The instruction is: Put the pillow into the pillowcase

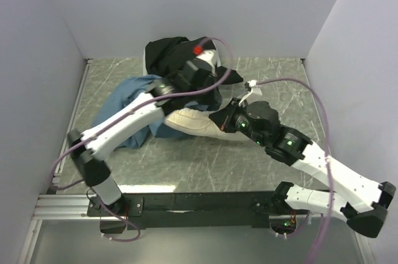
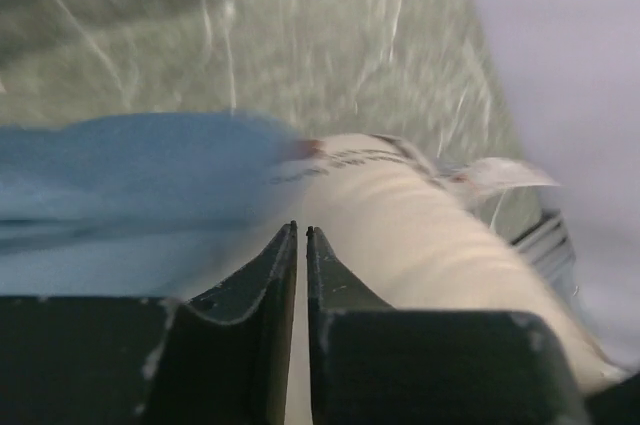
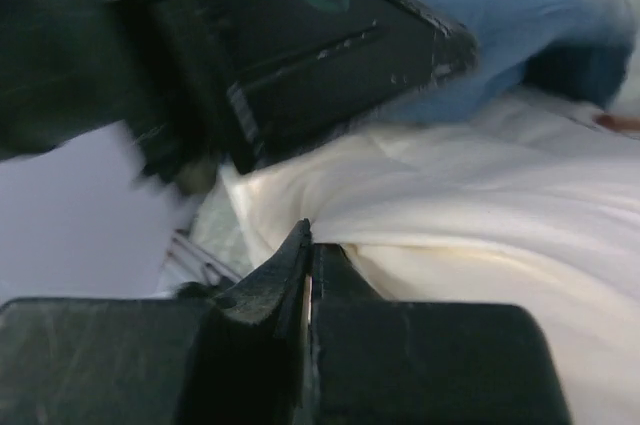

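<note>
The cream pillow [image 1: 189, 121] is held up above mid-table, its left end inside the slate-blue pillowcase [image 1: 130, 99]. My right gripper [image 1: 220, 120] is shut on the pillow's right edge; in the right wrist view cream cloth [image 3: 480, 235] is pinched at its tips [image 3: 308, 233]. My left gripper [image 1: 208, 97] hovers over the pillow's far side. In the blurred left wrist view its jaws [image 2: 302, 231] are shut just over the line where the pillowcase [image 2: 130, 185] meets the pillow [image 2: 420, 235]. No cloth shows between them. A white tag [image 2: 500, 175] sticks out of the pillow's end.
A black cloth [image 1: 166, 54] is heaped against the back wall behind the left arm, which has a small red spot [image 1: 198, 49] on it. White walls close the table [image 1: 267, 158] on three sides. The left arm's black wrist [image 3: 300, 45] hangs close above the right gripper.
</note>
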